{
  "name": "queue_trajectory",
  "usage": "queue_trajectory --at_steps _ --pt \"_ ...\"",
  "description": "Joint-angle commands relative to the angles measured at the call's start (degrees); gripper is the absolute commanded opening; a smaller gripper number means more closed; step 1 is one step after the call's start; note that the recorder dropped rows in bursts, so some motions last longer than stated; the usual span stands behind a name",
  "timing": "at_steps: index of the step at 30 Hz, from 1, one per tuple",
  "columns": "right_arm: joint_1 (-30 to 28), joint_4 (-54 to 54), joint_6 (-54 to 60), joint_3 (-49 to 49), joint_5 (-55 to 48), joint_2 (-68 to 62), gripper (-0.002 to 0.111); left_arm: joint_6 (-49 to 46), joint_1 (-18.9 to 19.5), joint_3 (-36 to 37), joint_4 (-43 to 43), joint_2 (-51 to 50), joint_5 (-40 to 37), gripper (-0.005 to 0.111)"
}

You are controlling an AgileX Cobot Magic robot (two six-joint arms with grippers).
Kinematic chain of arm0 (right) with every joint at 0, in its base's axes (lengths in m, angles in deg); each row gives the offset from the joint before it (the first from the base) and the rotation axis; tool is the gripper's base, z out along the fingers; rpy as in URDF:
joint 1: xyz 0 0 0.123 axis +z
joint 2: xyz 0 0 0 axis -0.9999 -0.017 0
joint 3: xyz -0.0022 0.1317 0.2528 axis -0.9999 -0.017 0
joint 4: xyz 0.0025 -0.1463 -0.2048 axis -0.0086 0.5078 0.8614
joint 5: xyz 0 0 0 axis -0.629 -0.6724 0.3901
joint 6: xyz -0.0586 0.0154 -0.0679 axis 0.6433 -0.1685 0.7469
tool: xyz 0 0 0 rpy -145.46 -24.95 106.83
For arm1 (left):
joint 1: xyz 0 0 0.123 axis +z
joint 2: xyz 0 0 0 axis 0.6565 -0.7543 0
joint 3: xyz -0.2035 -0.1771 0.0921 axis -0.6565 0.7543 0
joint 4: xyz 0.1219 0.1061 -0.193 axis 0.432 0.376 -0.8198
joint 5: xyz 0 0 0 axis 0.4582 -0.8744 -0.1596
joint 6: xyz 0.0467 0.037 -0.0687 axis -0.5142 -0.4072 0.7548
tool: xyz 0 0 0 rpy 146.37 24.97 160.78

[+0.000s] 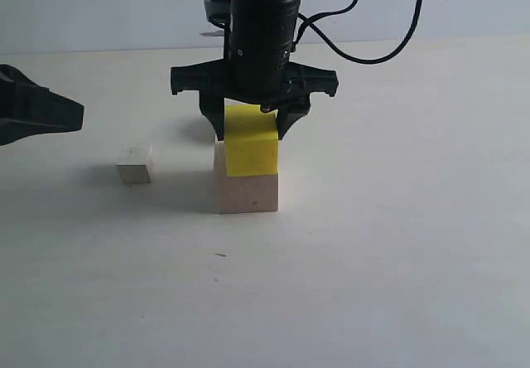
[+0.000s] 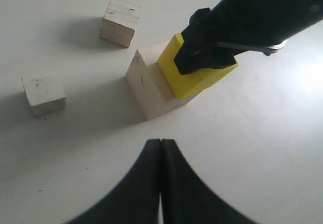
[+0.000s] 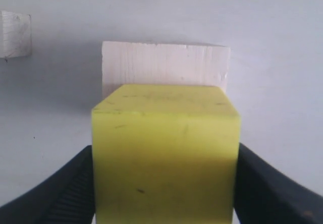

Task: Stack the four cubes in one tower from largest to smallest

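Observation:
My right gripper (image 1: 251, 123) is shut on the bright yellow cube (image 1: 251, 142), one finger pressed on each side (image 3: 165, 153). The yellow cube is down on top of the largest pale wood cube (image 1: 247, 192), or a hair above it; I cannot tell if they touch. It overhangs toward one side (image 2: 194, 80) of the wood cube (image 2: 149, 85). A small greyish wooden cube (image 1: 135, 164) rests on the table to the left. The left wrist view shows it (image 2: 44, 93) and a second small cube (image 2: 120, 21). My left gripper (image 2: 160, 142) is shut and empty, off at the left (image 1: 50, 113).
The white table (image 1: 397, 244) carries only the cubes. The right arm and its cables (image 1: 348, 49) hang over the middle, above the stack.

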Motion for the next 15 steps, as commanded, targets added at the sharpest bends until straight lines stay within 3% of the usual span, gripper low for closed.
queue_trajectory --at_steps 1,4,12,15 --pt "0.0 -0.1 0.6 -0.1 2.6 -0.5 0.063 0.1 0.1 0.2 -0.1 0.5 0.2 0.000" --pt "0.0 -0.1 0.6 -0.1 2.6 -0.5 0.059 0.1 0.1 0.2 -0.1 0.5 0.2 0.000" --pt "0.0 -0.1 1.4 -0.1 2.4 -0.4 0.005 0.1 0.1 0.2 -0.1 0.5 0.2 0.000" --pt "0.0 0.0 2.2 -0.1 2.5 -0.2 0.000 0.1 0.1 0.2 -0.1 0.5 0.2 0.000"
